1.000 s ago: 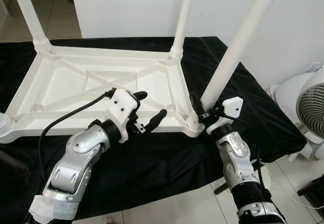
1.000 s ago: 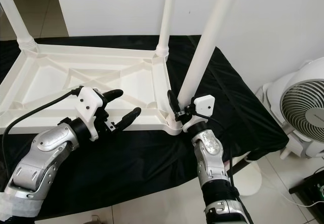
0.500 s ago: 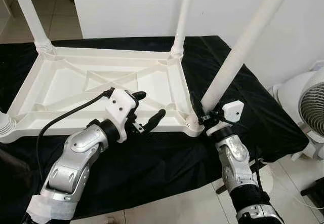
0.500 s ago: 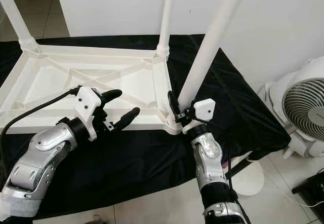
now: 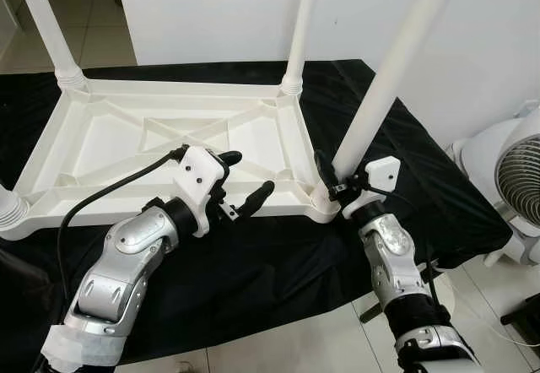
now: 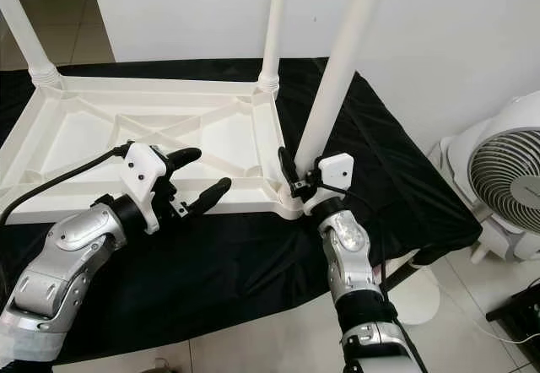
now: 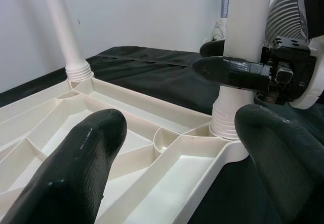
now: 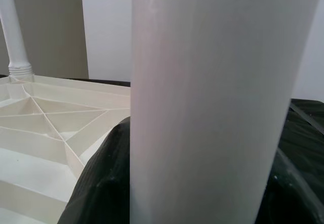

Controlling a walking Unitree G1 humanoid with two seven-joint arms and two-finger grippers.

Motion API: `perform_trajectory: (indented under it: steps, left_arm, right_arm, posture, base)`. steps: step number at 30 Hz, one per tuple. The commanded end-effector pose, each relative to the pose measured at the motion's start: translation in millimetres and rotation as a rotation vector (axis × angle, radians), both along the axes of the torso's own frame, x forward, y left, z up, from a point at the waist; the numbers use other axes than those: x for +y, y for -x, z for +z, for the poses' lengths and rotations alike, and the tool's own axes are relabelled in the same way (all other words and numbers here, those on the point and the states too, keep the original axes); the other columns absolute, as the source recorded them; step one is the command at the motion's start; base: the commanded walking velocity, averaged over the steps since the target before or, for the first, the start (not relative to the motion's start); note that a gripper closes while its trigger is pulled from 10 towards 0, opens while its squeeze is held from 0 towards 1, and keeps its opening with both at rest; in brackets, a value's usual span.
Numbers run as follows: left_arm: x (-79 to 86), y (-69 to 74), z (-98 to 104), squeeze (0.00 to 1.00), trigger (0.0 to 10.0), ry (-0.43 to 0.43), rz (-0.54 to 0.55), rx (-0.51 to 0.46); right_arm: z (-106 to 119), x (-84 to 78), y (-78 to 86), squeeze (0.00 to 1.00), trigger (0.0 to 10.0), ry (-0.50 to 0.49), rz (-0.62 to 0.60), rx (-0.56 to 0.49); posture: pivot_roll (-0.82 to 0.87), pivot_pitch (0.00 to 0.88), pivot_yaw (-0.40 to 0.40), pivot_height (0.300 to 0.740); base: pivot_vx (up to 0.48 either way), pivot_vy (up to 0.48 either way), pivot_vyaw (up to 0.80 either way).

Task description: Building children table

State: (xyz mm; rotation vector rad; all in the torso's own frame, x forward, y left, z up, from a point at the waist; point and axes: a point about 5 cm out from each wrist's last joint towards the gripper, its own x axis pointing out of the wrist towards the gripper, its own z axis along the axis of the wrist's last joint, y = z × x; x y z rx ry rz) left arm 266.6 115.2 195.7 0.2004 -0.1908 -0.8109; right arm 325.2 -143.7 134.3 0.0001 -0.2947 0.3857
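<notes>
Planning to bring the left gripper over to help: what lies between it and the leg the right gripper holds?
In the left eye view, between the left gripper and that leg: just the tabletop's ribbed corner.

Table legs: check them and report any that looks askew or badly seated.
The near-right leg, held at its base by the right gripper, leans off toward the right, while the far-right leg stands nearly upright in its tabletop socket. It looks not fully seated.
</notes>
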Motion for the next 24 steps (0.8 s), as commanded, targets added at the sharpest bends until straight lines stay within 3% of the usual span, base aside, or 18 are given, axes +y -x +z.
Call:
perform_trajectory:
  steps: [1, 19, 24]
  left_arm:
    - [0.3, 1.1, 3.2, 0.00, 10.0, -0.002, 0.000, -0.008]
    - [-1.9, 1.4, 2.3, 0.00, 10.0, 0.002, -0.006, -0.011]
    - [-2.3, 1.7, 2.2, 0.00, 10.0, 0.003, -0.007, -0.011]
  right_arm:
    - [-59.9, -14.1, 13.4, 0.00, 10.0, 0.048, -0.053, 0.306]
    - [-46.7, -20.1, -7.0, 0.00, 10.0, 0.138, -0.041, 0.335]
    - [-48.9, -21.0, -6.0, 0.00, 10.0, 0.155, -0.045, 0.331]
  posture:
    - [0.16, 0.091, -0.036, 0.740]
    - [0.15, 0.071, -0.042, 0.740]
    - [0.16, 0.069, -0.045, 0.740]
  base:
    - [0.000, 0.000, 0.00]
    - [0.000, 0.000, 0.00]
    - [0.000, 0.000, 0.00]
